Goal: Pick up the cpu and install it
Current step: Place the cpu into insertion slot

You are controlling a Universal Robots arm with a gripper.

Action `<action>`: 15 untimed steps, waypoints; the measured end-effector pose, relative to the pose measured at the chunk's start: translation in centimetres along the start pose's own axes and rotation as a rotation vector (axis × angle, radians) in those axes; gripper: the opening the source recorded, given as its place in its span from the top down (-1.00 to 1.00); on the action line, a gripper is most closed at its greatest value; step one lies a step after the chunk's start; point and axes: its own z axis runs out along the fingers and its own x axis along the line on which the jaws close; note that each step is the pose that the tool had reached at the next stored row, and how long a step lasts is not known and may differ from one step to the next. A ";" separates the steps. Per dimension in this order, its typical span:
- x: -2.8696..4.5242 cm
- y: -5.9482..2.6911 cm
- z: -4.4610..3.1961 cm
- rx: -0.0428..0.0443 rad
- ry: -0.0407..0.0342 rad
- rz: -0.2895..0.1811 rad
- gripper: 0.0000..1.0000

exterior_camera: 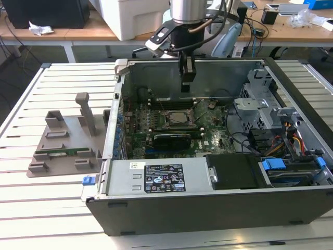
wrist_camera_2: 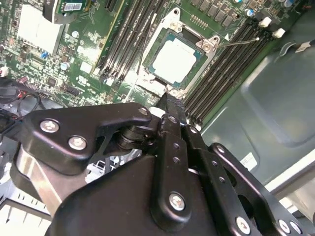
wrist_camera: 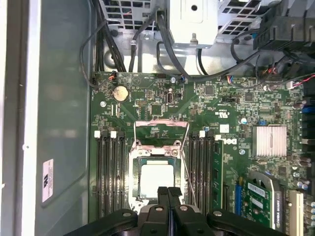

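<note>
The cpu [wrist_camera: 157, 179] is a silvery-white square chip lying flat in the open socket on the green motherboard [wrist_camera: 226, 105], also seen as the cpu [wrist_camera_2: 172, 60] and the cpu [exterior_camera: 175, 119]. The socket's metal load plate [wrist_camera: 161, 129] is flipped back and its wire lever [wrist_camera: 186, 164] stands raised. My gripper [exterior_camera: 187, 86] hangs inside the computer case, above the socket and apart from the chip. Its black fingers [wrist_camera: 162, 196] are pressed together, shut with nothing between them, the tips [wrist_camera_2: 170, 105] near the socket's edge in both wrist views.
The open computer case [exterior_camera: 208, 208] has tall walls around the board. Memory slots [wrist_camera: 108, 172] flank the socket. A drive cage [exterior_camera: 260, 99] and cables [exterior_camera: 291, 140] sit at the exterior view's right. A grey fixture tray [exterior_camera: 62, 151] holding a green memory stick lies at the left.
</note>
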 end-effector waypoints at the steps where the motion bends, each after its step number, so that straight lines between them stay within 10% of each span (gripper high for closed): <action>1: 0.00 0.00 0.00 -0.0001 0.0001 0.000 0.79; 15: 0.00 0.00 -0.01 0.0001 0.0001 0.000 0.79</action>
